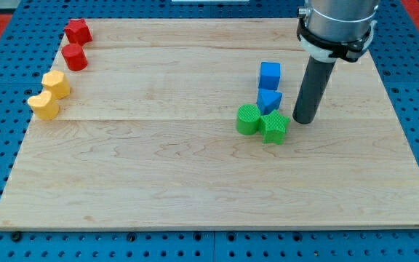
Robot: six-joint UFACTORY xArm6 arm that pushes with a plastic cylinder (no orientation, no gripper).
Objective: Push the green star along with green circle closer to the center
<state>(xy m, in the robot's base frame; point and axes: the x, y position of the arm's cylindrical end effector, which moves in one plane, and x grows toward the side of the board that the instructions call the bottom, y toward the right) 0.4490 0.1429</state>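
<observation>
While my tip point(303, 121) rests (gripperless tool) on the wooden board point(195, 175), green star point(274, 127) touches green circle point(249, 120).

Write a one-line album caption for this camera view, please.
My tip rests just right of the green star and green circle, and right of two blue blocks.
</observation>
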